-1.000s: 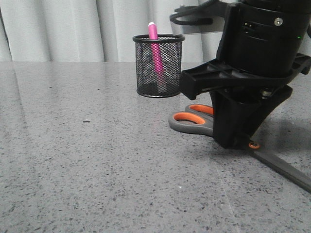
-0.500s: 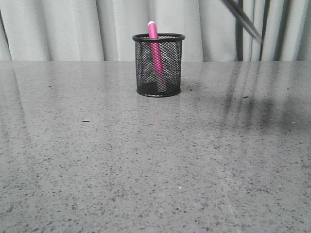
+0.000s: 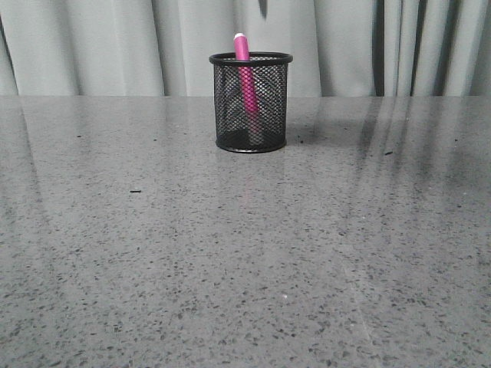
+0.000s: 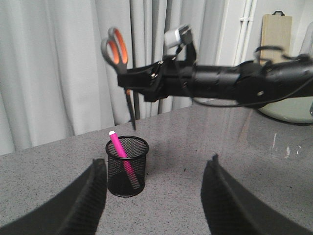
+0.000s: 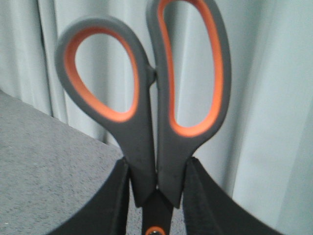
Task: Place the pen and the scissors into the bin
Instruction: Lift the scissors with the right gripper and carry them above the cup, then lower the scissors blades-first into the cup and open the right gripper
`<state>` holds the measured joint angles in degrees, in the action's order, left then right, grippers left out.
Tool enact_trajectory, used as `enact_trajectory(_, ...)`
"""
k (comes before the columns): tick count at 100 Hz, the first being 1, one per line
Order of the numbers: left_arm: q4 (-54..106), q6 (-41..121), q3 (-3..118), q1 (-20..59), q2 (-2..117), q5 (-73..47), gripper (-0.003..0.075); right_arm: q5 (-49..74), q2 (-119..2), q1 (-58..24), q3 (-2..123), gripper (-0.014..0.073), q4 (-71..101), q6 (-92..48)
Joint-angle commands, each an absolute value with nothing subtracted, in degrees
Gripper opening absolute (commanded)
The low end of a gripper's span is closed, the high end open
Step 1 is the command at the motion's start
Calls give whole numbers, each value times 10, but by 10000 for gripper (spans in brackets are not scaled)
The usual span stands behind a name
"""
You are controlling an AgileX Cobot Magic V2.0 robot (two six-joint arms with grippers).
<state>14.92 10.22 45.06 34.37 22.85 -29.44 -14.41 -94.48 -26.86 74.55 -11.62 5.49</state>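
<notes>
You cannot see the scissors (image 5: pixel 146 98) blades in the right wrist view; the frame cuts them off below the pivot. In the front view, only a dark blade tip (image 3: pixel 263 8) shows at the top edge.

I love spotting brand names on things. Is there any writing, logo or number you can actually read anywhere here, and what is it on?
None can be read.
The pen in the bin: no lettering can be made out in either view.
The scissors in the right gripper: plain handles, no markings visible.
</notes>
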Motion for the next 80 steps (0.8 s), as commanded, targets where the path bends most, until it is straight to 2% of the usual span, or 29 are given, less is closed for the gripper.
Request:
enact_trajectory(1, 164, 97, 465, 344, 233, -259, 385, -216, -948, -264, 765, -73, -108, 54)
enact_trajectory(59, 165, 97, 465, 344, 233, -274, 385, -99, -1008, -272, 765, -68, -49, 62)
enact_trajectory(69, 166, 97, 465, 344, 233, -274, 385, -96, -1008, -272, 765, 4, -48, 62)
enact_trajectory(80, 169, 97, 465, 344, 233, -275, 385, -85, -1008, -272, 765, 185, -48, 62)
